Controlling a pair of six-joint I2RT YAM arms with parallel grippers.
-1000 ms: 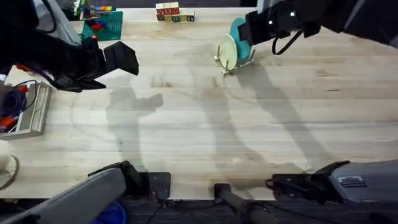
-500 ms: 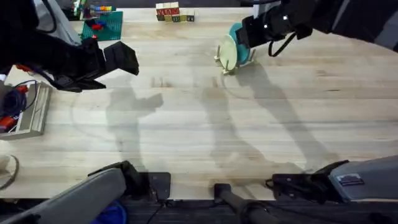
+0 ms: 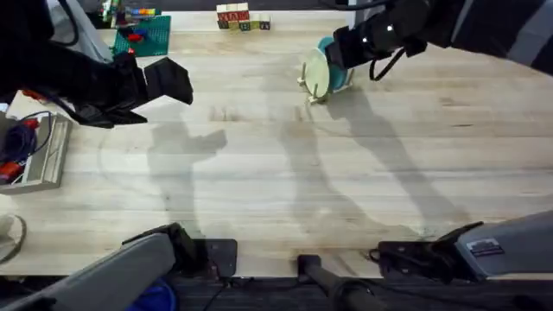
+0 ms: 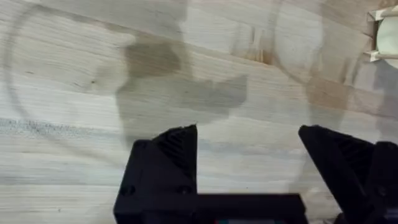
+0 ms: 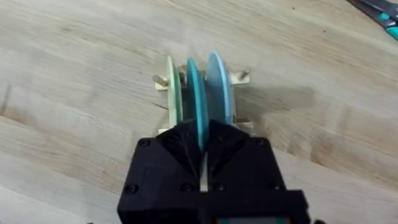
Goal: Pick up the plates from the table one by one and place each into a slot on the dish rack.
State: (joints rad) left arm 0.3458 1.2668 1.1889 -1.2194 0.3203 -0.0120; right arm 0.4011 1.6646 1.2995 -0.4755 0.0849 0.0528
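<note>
The right gripper (image 5: pixel 202 144) sits directly over the dish rack (image 5: pixel 163 81), its two black fingers pinched together on the rim of the bright cyan plate (image 5: pixel 195 93), which stands on edge in the middle slot between the cream-yellow plate (image 5: pixel 173 92) on one side and the pale blue plate (image 5: pixel 219 87) on the other. All three discs look upright and roughly parallel, each in its own gap between the pegs (whether the cyan one is fully seated on the base cannot be told, since the fingers hide its near edge). From overhead the same gripper (image 3: pixel 339 47) is at the far side of the table (image 3: pixel 285 173), above the rack (image 3: pixel 313 90), where the cream plate (image 3: pixel 317 74) faces the camera and a sliver of cyan (image 3: pixel 327 41) shows behind it. The left gripper (image 4: pixel 249 162) hangs well apart from all this, its fingers spread wide over bare planks with nothing between them; overhead it (image 3: pixel 177 82) hovers at the left part of the table. No plate lies loose on the wood, so the task appears almost finished: two plates are racked and free, and the third is in its slot but gripped. What seems left is to open the right fingers and lift away without dragging the cyan plate or tipping its neighbours.
</note>
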